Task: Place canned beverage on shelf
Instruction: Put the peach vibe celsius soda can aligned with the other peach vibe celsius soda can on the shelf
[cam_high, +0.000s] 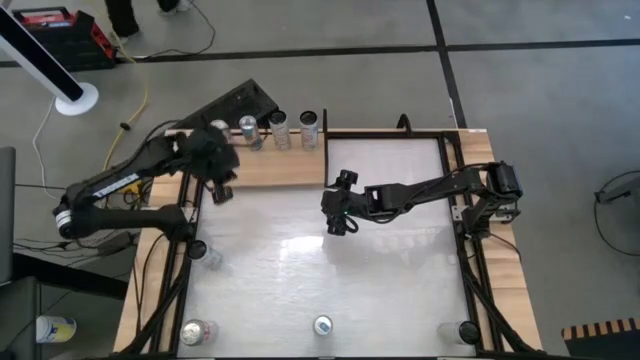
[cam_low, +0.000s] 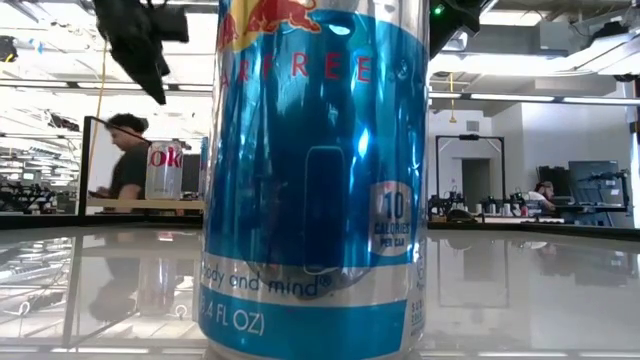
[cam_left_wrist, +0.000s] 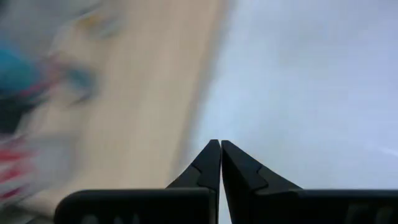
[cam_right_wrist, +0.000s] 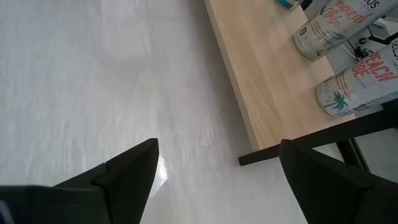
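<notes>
While the left gripper (cam_left_wrist: 220, 149) has its fingers (cam_left_wrist: 208, 165) pressed tip to tip with nothing between them, it hangs over the left end of the shelf (cam_high: 270, 165), at that board's front edge. Right gripper (cam_high: 338, 208): its fingers (cam_right_wrist: 134, 165) stand wide apart and empty, poised over the bare white surface (cam_high: 400, 250) just in front of the shelf's right end. Four cans (cam_high: 280, 128) already stand upright in a row along the shelf's back edge, which runs along the far edge of the surface, toward its far left corner.

Cans not yet shelved stand upright, long axes vertical, along the near edge: one at the middle (cam_high: 322, 325), a red-and-white one at the near left corner (cam_high: 196, 332), one at the left edge (cam_high: 210, 258), and what appears to be another at the near right corner (cam_high: 452, 331). The low view is filled by a blue can (cam_low: 315, 180), probably the middle one.

The decisive relation: every remaining can lies well apart from both grippers, toward the near edge, opposite the shelf. The can at the left edge is nearest the left gripper; the middle can lies almost straight toward the near edge from the right gripper, whose spread fingers seem better prepared for a side grasp.
</notes>
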